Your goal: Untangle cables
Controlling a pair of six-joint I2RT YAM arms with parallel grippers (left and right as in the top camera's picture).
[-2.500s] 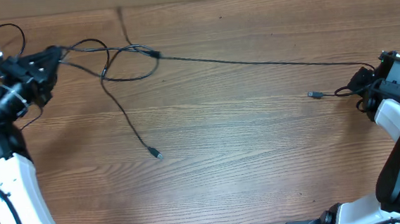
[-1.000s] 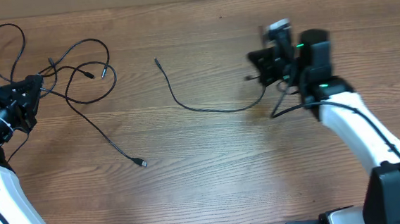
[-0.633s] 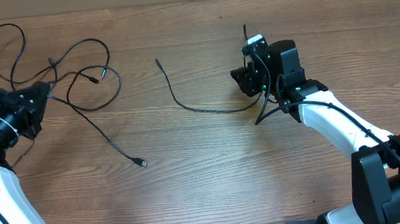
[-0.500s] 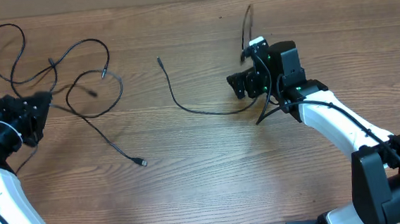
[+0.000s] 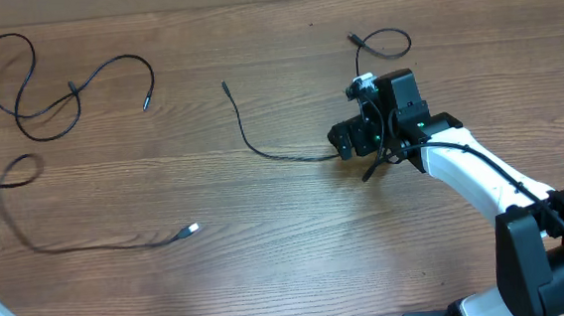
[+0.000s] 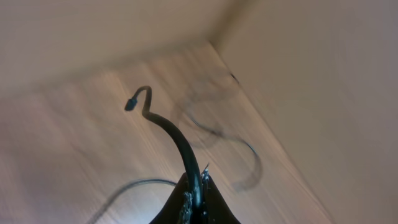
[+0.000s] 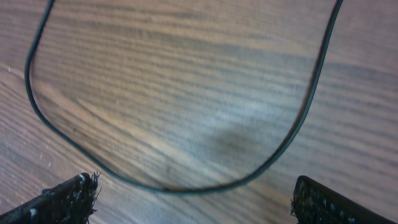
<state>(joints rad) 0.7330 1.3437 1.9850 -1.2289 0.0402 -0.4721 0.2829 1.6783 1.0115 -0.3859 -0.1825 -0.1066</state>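
Left gripper (image 6: 194,198) clenched on one cable (image 6: 178,143). Right gripper (image 5: 343,140) released over second cable (image 5: 262,151), bench (image 5: 300,266) centre; third cable (image 5: 71,90) at far-left corner.

We see a table (image 5: 297,237) of brown wood grain, smooth and matt with a faint sheen. The cables (image 6: 185,149) have thin black sheathing, smooth and rubbery-looking, dully glossy where one is pinched in the left end effector (image 6: 196,202). The fingertips (image 7: 68,199) of the right end effector (image 7: 196,202) are black, rough and fuzzy-edged. Behind it, the arm (image 5: 472,170) wears a glossy white plastic shell.
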